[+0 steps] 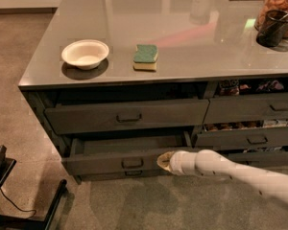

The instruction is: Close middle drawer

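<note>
Gripper [164,161] up against the middle drawer [98,164]
Drawer sits partway out, low under the bench [192,51], and the gripper looks like it's touching the front just right of the handle [132,163]. Can't tell if it's clenched or released.

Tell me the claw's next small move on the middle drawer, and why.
Probably a short push straight inward. The claw sits at the front of the middle drawer, just right of its handle, and the drawer juts out a little, with a strip of its dark inside showing above the front.
</note>
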You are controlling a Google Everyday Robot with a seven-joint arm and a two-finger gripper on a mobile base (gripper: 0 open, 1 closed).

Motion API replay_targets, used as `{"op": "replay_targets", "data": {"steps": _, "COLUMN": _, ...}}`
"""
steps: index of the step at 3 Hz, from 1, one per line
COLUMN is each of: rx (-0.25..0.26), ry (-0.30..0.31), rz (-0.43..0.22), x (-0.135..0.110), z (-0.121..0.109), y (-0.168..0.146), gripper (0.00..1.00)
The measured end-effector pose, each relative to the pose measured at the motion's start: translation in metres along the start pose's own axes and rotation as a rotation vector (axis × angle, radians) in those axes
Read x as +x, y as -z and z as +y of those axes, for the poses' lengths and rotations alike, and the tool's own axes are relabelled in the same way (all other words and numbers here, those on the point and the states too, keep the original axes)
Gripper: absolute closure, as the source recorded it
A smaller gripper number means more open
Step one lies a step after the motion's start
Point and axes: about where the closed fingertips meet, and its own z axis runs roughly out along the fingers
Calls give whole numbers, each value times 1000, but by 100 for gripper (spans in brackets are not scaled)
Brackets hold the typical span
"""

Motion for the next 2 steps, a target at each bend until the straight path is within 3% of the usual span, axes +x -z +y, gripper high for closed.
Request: {"op": "replay_targets", "data": {"steps": 2, "rx": -58, "ry": 23, "rz": 68, "x": 5, "z": -36, "y": -43, "gripper": 100}}
